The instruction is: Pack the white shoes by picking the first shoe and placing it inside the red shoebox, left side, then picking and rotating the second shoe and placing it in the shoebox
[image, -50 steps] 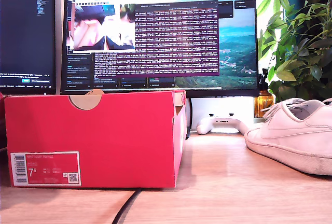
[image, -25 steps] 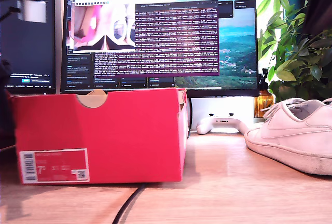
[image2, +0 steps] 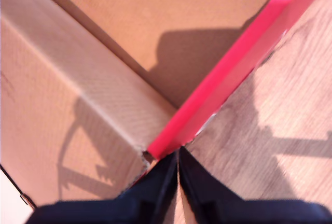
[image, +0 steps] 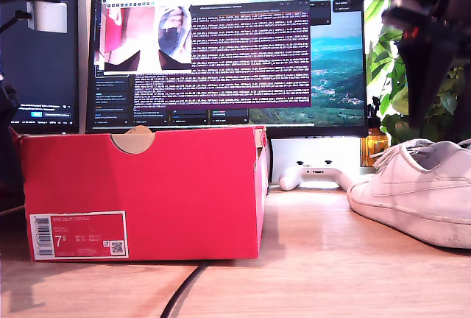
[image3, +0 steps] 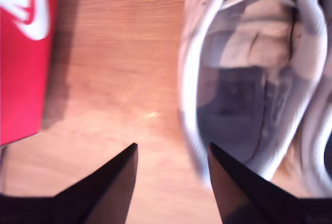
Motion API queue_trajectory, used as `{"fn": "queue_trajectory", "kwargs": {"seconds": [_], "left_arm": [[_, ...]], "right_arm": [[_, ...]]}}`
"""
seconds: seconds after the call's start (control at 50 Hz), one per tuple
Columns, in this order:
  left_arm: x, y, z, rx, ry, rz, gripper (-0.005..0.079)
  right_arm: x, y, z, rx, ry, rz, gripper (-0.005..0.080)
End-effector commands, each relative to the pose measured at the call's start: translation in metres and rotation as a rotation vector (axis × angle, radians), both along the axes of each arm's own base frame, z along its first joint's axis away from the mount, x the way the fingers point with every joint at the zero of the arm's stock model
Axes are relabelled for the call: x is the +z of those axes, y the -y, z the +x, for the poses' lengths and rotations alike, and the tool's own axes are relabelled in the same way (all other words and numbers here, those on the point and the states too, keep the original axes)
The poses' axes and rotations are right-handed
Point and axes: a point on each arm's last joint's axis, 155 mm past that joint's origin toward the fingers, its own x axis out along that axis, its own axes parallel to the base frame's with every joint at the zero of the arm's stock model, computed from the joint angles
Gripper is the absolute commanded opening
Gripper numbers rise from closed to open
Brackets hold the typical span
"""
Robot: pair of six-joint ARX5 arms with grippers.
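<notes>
Two monitors [image: 228, 53] fill the back of the exterior view, a plant at its upper right; wooden counter [image: 331, 266] below.

Red shoebox [image: 143, 193] stands at the lower left of the exterior view, notch up, label facing the camera. One white shoe [image: 416, 193] sits at the lower right of that view, well apart from the box, toe toward it. A white game controller [image: 316, 176] lies behind, between them.

Our first pincer [image2: 178, 169]: tips pressed together, poised over the box's red corner edge, brown interior beyond. No shoe shows in the part of the box it sees.

Our second pincer [image3: 173, 169]: tips spread apart, empty, above bare counter just beside the shoe's open collar. Frame is blurred.

Handling judgement: leather upper, soft and likely to give under pressure; sole stiffer, the whole light. Smooth sides may slip. Best hold looks to be the collar wall, one tip inside the opening, one outside.
</notes>
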Motion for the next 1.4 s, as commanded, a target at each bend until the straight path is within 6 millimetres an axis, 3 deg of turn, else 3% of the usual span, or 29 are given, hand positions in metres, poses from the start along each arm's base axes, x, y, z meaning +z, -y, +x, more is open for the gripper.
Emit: {"fn": "queue_trajectory", "kwargs": {"seconds": [0.0, 0.56, 0.68, 0.74, 0.9, 1.14, 1.38], "left_arm": [[-0.004, 0.001, -0.003, 0.002, -0.014, -0.002, -0.0019], [-0.006, 0.000, -0.004, 0.018, -0.025, -0.007, -0.0019], [-0.005, 0.000, -0.004, 0.018, -0.025, -0.007, -0.0018], [-0.005, 0.000, -0.004, 0.018, -0.024, -0.007, -0.0019], [-0.005, 0.000, -0.004, 0.018, -0.024, -0.007, -0.0019], [-0.005, 0.000, -0.004, 0.017, -0.024, -0.007, -0.0019], [-0.005, 0.000, -0.004, 0.016, -0.024, -0.007, -0.0019]], "right_arm": [[-0.015, -0.001, 0.000, 0.024, -0.026, -0.020, 0.0394], [-0.067, -0.002, 0.009, 0.075, -0.131, -0.063, 0.0392], [-0.073, -0.003, 0.013, 0.075, -0.132, -0.063, 0.0352], [-0.072, -0.004, 0.016, 0.074, -0.119, -0.060, 0.0289], [-0.071, -0.005, 0.021, 0.075, -0.100, -0.055, -0.0022], [-0.064, -0.010, 0.020, 0.088, -0.102, -0.053, -0.0011], [-0.025, -0.025, 0.030, 0.123, -0.046, -0.044, -0.0011]]}}
